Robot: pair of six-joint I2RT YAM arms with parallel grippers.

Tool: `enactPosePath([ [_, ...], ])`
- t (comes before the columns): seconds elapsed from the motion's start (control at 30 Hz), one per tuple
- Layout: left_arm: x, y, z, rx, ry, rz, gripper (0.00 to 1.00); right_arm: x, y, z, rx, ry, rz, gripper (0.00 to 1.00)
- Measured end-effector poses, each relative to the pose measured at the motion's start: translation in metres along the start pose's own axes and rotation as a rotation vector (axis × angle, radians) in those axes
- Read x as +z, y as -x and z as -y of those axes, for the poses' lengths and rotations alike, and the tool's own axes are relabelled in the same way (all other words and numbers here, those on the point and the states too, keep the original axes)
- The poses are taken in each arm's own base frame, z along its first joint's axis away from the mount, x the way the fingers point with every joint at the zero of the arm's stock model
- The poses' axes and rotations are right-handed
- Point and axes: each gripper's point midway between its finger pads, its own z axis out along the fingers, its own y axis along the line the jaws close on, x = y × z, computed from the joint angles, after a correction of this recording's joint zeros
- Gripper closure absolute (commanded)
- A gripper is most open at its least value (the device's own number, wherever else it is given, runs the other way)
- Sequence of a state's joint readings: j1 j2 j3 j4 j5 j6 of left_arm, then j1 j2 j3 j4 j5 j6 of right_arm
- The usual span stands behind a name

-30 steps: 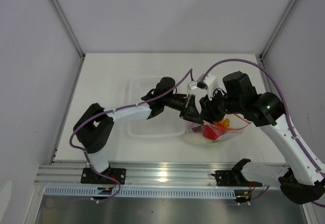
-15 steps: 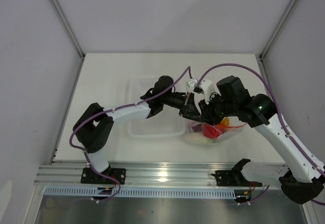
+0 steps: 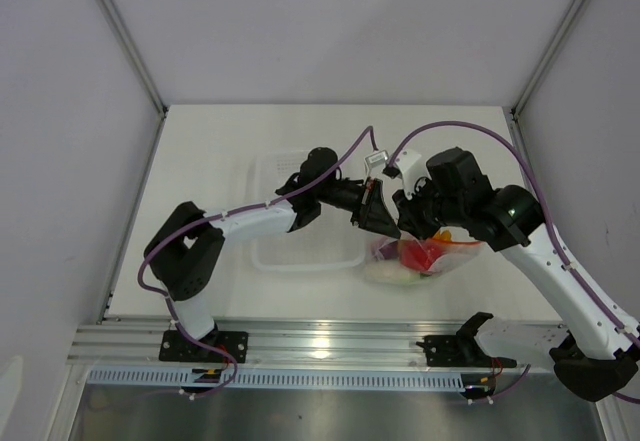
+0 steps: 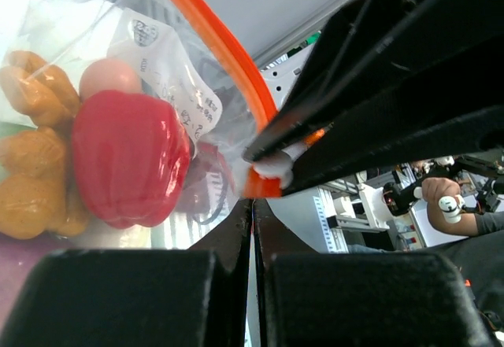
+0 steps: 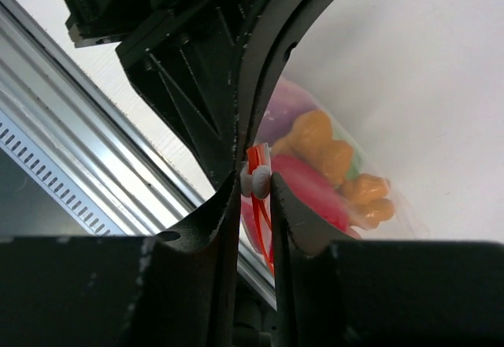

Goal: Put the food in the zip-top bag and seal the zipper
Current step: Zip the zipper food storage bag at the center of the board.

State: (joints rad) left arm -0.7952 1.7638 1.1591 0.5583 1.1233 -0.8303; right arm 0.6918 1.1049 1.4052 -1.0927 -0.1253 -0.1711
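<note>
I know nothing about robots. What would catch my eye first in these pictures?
Right of centre in the overhead view, two black tools meet nose to nose: the left tool grips a corner of a clear zip-top bag, and the right tool pinches its orange-red zipper. Inside the bag, a glossy red bell pepper stands out, with orange-yellow lumpy pieces beside it.

Food inside bag, right of tray
</note>
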Motion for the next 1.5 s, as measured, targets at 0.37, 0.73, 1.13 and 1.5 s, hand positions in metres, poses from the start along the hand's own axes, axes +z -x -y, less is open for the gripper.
enactPosePath([
  [0.37, -0.012, -0.016, 0.005, 0.091, -0.086, 0.002, 0.73, 0.0, 0.004, -0.004, 0.029, 0.016, 0.015, 1.0],
  [0.73, -0.023, -0.012, 0.005, 0.211, -0.129, 0.019, 0.59, -0.002, 0.007, -0.022, 0.046, 0.119, 0.03, 1.0],
  [1.13, -0.024, -0.009, 0.001, 0.274, -0.069, 0.02, 0.64, -0.001, 0.011, -0.027, 0.059, 0.165, 0.025, 1.0],
  [1.5, -0.02, -0.003, 0.008, 0.284, -0.083, 0.023, 0.99, 0.004, 0.009, -0.02, 0.056, 0.133, 0.005, 1.0],
])
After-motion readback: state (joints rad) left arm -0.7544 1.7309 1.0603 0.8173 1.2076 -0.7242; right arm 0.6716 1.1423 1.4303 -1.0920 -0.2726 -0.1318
